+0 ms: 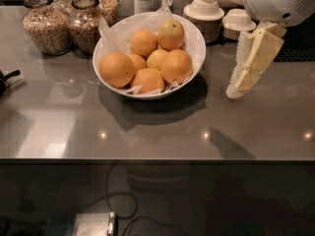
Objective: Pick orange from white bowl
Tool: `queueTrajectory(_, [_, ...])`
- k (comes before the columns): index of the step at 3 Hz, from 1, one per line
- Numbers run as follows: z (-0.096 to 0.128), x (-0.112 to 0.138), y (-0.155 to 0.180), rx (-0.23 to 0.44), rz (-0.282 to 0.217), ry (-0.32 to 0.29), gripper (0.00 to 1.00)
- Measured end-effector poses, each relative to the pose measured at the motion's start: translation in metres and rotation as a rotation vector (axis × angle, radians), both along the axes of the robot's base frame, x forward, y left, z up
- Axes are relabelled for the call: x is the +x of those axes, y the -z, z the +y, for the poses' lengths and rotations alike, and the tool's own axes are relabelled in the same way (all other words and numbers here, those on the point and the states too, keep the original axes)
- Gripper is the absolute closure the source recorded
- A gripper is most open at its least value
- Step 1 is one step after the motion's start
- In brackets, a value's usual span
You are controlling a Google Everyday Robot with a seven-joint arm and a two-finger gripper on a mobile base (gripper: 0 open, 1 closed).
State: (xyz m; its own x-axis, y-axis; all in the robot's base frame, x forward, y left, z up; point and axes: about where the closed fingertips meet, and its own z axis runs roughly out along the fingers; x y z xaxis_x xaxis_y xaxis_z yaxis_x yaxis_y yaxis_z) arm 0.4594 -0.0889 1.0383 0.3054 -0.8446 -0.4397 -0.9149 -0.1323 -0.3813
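We are looking at a grey glossy counter (147,132) taking up most of the view, with small bright light spots reflecting off it. Below its front edge everything is sitting in the dark, and we are only making out a loose cable (115,200) and a small silver metal box there. The arm (280,1), white-shelled, is showing at the top right corner.

The white bowl (197,39) is sitting on the counter left of centre, toward the back, and is casting a shadow to its front right. Crinkled paper (109,33) is lining it and poking up over the rim at the left and back.

The gripper (236,90), cream-coloured, is hanging from the arm and slanting down to the left. Its tip is hovering over the counter just right of the bowl, apart from it. Its jaws are wide open.

A glass jar (47,26) of grain is standing at the back left, with a second jar (84,26) between it and the bowl. Lidded cups (204,14) are stacking up behind the bowl on the right.

Seven oranges are piling up in the bowl. The orange (116,69), the biggest and evenly deep in colour, is lying at the front left against the bowl wall, touching its neighbours. A greenish-patched one (171,34) is sitting at the back. A black object (7,77) is poking in at the left edge.
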Motion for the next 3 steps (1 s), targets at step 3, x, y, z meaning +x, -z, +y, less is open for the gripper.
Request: queueTrajectory(3, [0.006,0.074,0.051,0.146,0.131,-0.058,0.0])
